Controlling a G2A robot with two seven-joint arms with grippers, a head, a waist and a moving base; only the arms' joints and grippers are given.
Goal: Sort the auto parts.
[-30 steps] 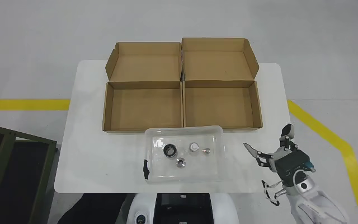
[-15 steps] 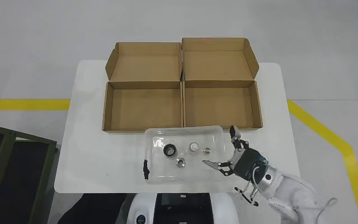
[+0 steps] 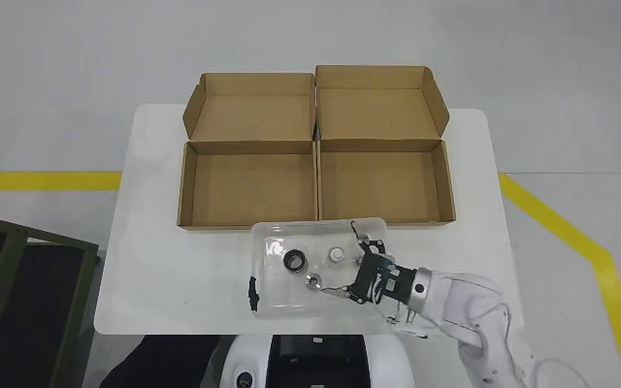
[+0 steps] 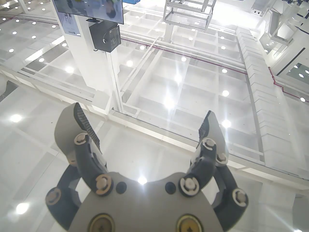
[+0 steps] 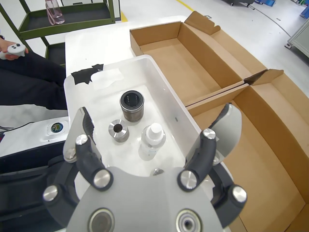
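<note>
- The left gripper [image 4: 143, 112] has its jaws spread wide with nothing between them. It points up at the ceiling, far from the parts.
- The right gripper [image 5: 157, 112] [image 3: 347, 262] also has its jaws wide apart and empty. It hangs over the clear bin [image 5: 169, 92] [image 3: 320, 225], which holds every part.
- Farthest ahead of the right jaws stands the dark bearing sleeve [image 5: 132, 106] [image 3: 294, 260], upright.
  - It looks like solid steel: stiff, heavy for its size and smooth.
  - A hold across the barrel, low down, seems safest, because the round wall may slip.
- Nearer the jaws, just ahead of one fingertip, sits the steel bush [image 5: 118, 130] [image 3: 312, 282].
  - It is squat and hard, with little height to pinch.
- Just beside it, and about in line with the gap between the jaws, is the white-capped vial [image 5: 152, 142] [image 3: 336, 255].
  - It is probably light and easy to tip, so take it at the body, not the cap.
- The small metal piece [image 5: 157, 171] lies almost under the palm, behind the fingertips.
  - It is too far hidden to tell its shape.
- The parts stand close together, so a spread finger could knock a neighbour, and the bin wall crowds the outer jaw.
- Beyond the bin, the left cardboard box [image 5: 173, 56] [image 3: 247, 189] and the right cardboard box [image 5: 265, 146] [image 3: 383, 184] lie open with bare floors.
- Black tape [image 5: 84, 74] [image 3: 252, 291] marks the bin's far end.
</note>
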